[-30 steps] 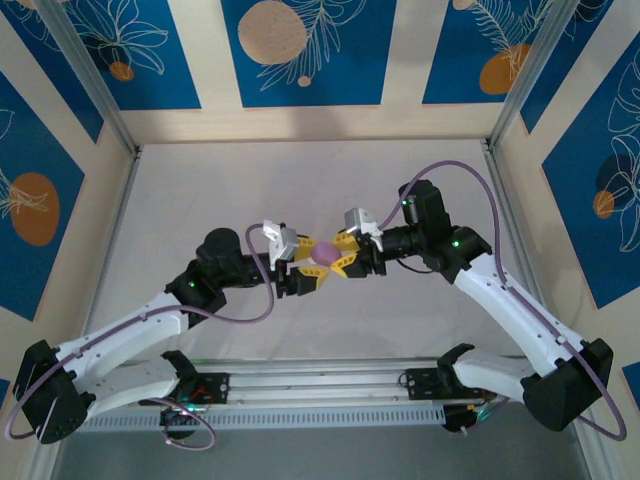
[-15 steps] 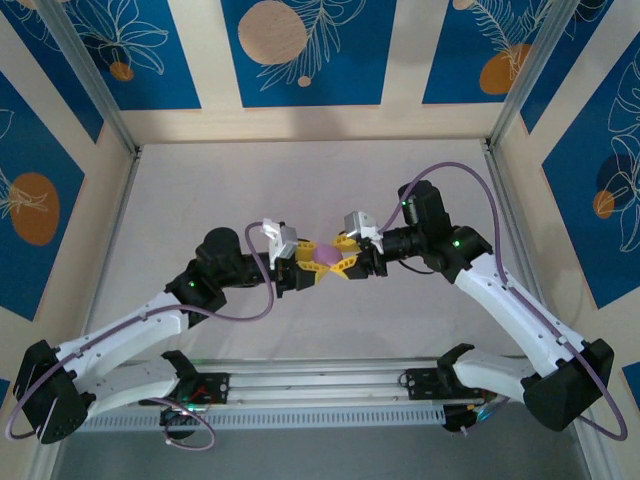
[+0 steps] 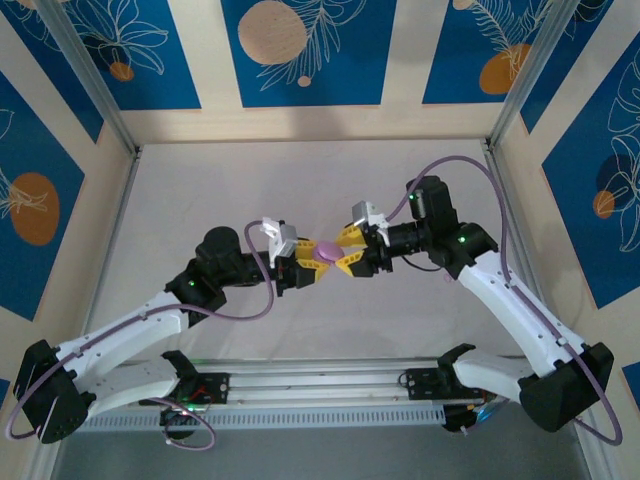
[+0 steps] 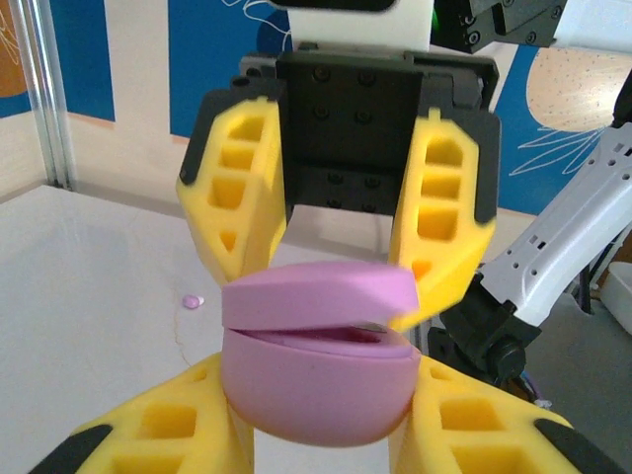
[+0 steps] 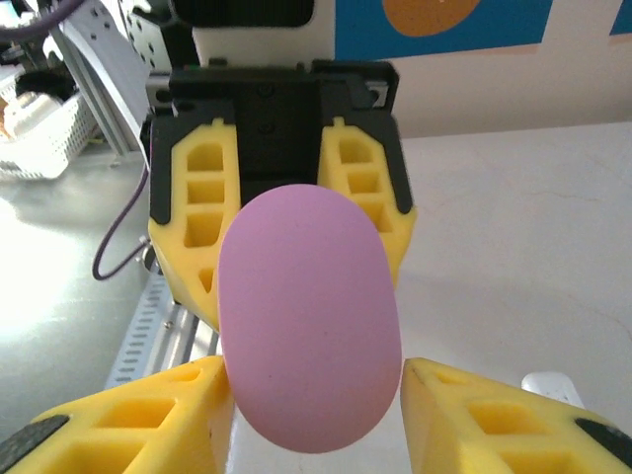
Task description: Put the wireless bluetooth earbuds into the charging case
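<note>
- At the centre of the top view the left pincer [image 3: 310, 265] and the right pincer [image 3: 341, 253] met tip to tip, above the tabletop [image 3: 200, 200], with the pink charging case [image 3: 327, 250] between them.
- The left pincer was closed on the lower half of the case, one yellow finger pressed to each side, at the bottom of the left wrist view.
- The right pincer's fingers stood wide, astride the lid [image 4: 316, 294]. Whether they actually pressed on it could not be told.
- The lid was raised only a crack, showing a strip of the pink inside with a small grey piece in it.
- One tiny pale pink earbud [image 4: 193, 300] lay on the tabletop left of centre in the left wrist view, well apart from the case. A small white thing [image 5: 548, 385] sat at the lower right of the right wrist view, too cut off to name.
- The step in hand looked like opening the case, and no earbud appeared to be seated.
- The next move probably called for swinging the lid fully back while the left pincer held the base steady. One pincer would then have to let go and fetch an earbud, a small target for such broad fingers.
</note>
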